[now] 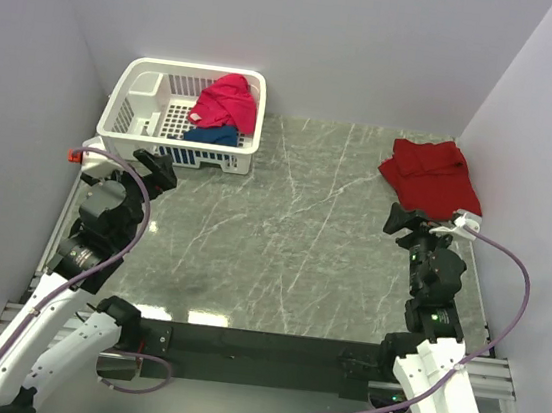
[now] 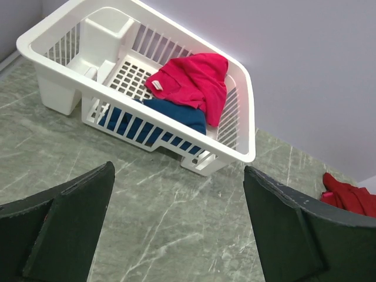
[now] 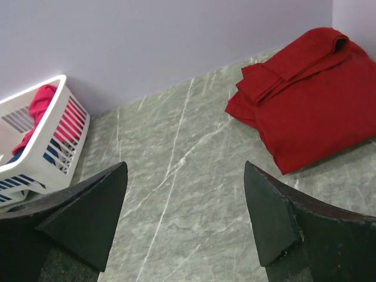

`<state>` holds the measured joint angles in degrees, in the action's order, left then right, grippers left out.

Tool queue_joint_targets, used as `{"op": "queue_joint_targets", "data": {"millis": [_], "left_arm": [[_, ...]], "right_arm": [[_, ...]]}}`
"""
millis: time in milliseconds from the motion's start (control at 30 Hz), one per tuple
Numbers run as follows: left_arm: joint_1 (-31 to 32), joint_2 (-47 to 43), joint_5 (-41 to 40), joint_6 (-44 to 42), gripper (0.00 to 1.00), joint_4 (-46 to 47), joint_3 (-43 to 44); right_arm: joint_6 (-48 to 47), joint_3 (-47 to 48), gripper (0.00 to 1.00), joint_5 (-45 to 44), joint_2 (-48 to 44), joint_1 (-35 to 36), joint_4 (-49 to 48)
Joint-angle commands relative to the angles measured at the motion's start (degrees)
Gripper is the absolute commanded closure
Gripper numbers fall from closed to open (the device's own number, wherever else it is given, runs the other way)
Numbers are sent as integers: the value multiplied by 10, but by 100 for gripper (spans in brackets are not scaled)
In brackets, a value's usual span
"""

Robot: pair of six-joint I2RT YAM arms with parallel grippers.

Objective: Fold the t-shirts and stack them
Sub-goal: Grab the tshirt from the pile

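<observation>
Currently left fingers [image 2: 70, 217], right fingers [image 3: 288, 223] spread, empty. Magenta cloth t-shirt [image 2: 194, 79], dark blue t-shirt [image 2: 176, 114] seen in white lattice basket [image 2: 248, 117] beyond left pair; folded dark red t-shirt [image 3: 305, 100] beyond right pair.

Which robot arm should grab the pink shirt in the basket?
Probably the left. Its open left gripper sits beside the basket holding the pink shirt; the right gripper is far off, by the dark red shirt.

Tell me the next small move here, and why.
Probably reach the open left gripper into the basket for the magenta shirt. It lies crumpled on top of the blue shirt, while the dark red shirt already looks folded.
</observation>
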<state>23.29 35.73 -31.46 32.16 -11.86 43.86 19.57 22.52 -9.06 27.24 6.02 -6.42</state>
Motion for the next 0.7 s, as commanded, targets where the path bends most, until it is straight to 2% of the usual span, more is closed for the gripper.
{"op": "queue_joint_targets", "data": {"millis": [0, 233, 400, 500, 600, 667], "left_arm": [[4, -2, -23, -6, 2, 15, 2], [11, 1, -46, -10, 2, 14, -3], [11, 40, -66, -60, 4, 41, 25], [11, 115, -65, -92, 4, 39, 96], [11, 249, -55, -134, 2, 32, 186], [7, 306, -45, -162, 1, 21, 235]], "right_arm": [[5, 23, 14, -22, 5, 0, -3], [-2, 9, 13, -15, -6, 0, -25], [-11, 5, 14, 0, -19, 0, -29], [-11, 11, 14, 13, -8, 0, -28], [-14, 21, 13, 22, 11, 1, -19], [-13, 24, 14, 26, 18, 0, -12]]}}
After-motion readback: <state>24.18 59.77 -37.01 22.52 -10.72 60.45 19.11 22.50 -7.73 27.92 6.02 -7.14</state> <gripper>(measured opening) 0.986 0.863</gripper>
